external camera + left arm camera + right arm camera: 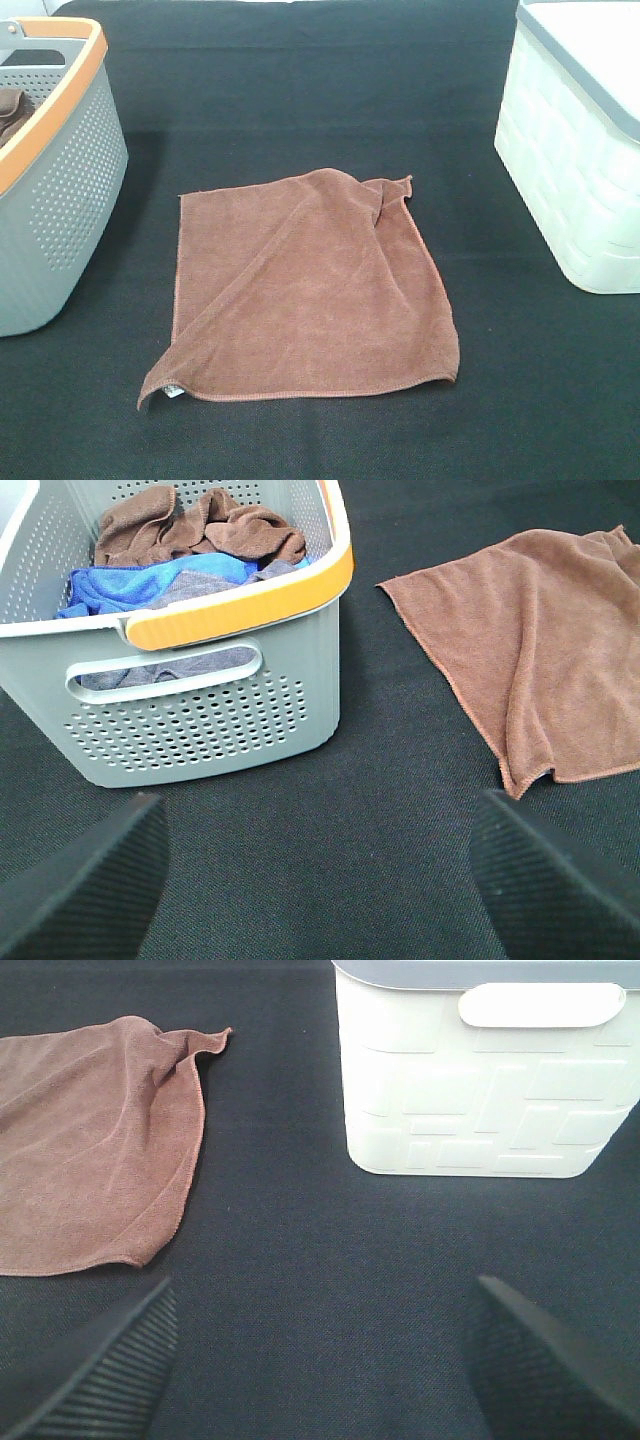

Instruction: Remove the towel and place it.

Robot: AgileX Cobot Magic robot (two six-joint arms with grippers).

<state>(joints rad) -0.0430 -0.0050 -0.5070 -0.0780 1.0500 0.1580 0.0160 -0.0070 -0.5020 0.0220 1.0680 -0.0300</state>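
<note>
A brown towel [310,290] lies spread flat on the black table in the middle, one corner folded over. It also shows in the left wrist view [540,640] and in the right wrist view [90,1140]. My left gripper [320,880] is open and empty, well above the table in front of the grey basket [200,710]. My right gripper [320,1360] is open and empty, in front of the white bin [480,1080]. Neither gripper shows in the exterior high view.
The grey basket with an orange rim [60,170] stands at the left and holds brown, blue and grey towels [190,550]. The white bin with a grey rim [580,150] stands at the right. Black cloth [320,100] covers the table.
</note>
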